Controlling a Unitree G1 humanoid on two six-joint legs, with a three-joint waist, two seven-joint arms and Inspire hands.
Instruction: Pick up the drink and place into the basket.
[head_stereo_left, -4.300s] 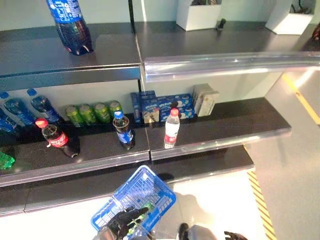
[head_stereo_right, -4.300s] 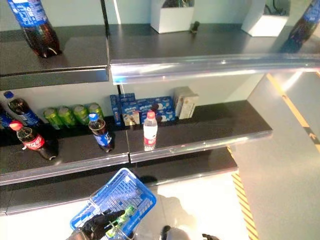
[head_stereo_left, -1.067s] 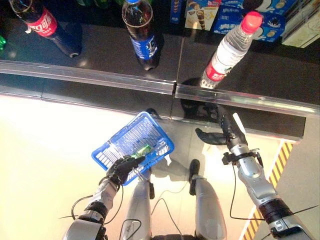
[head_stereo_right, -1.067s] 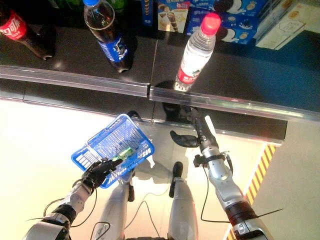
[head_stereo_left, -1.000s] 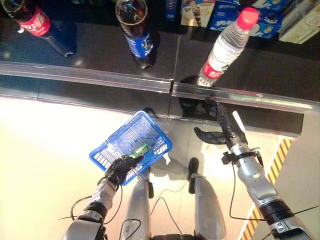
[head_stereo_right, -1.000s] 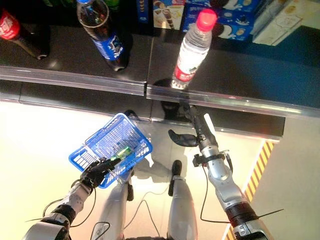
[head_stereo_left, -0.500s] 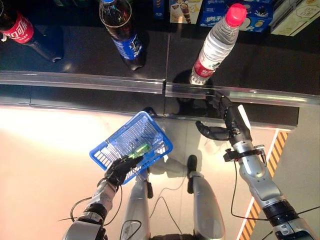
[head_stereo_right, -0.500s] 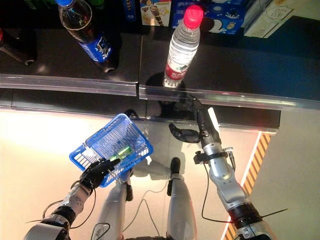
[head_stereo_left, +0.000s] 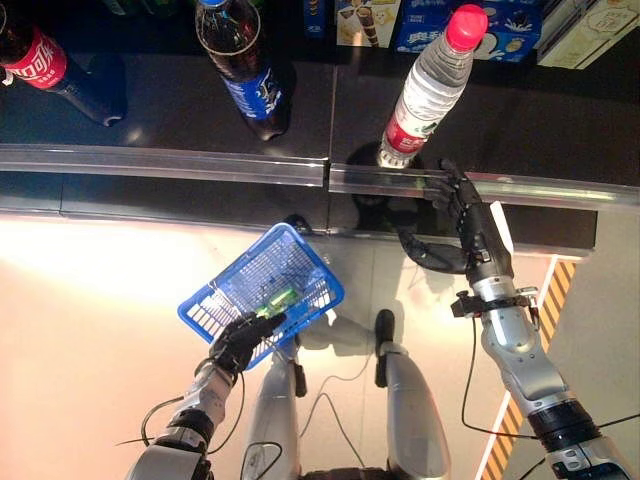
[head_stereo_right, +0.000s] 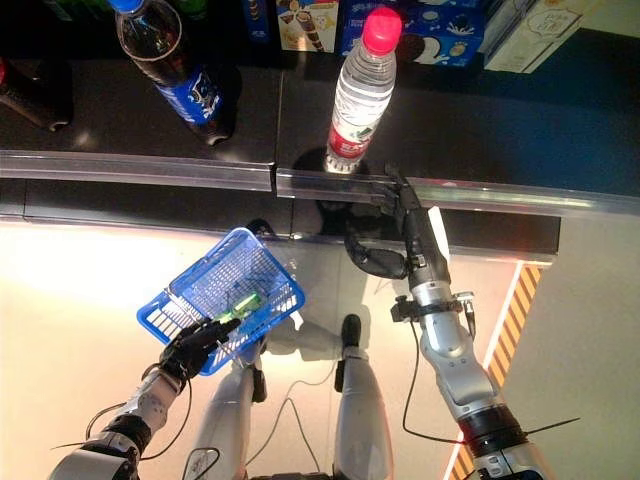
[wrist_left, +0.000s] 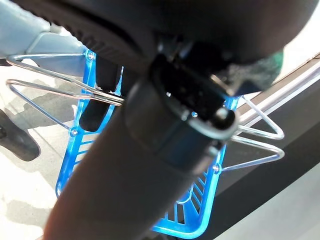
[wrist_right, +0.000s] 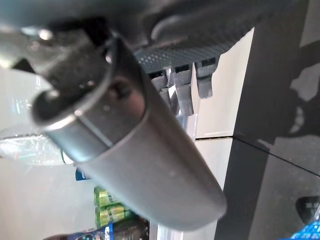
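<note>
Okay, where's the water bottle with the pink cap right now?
The water bottle stands upright near the shelf's front edge, right of the blue-labelled cola bottle, with the right robot hand open just below it.

Both eye views look steeply down from the head onto the shelf (head_stereo_left: 150, 160) edge, the floor and both arms, from spots slightly apart, so they share nearly the whole scene; the left wrist view looks along the left robot hand (wrist_left: 165, 115) from very close, onto the blue basket (wrist_left: 200, 200) seen also from above; the right wrist view, equally close, faces past the right robot hand (wrist_right: 130, 135) toward the shelf.
</note>
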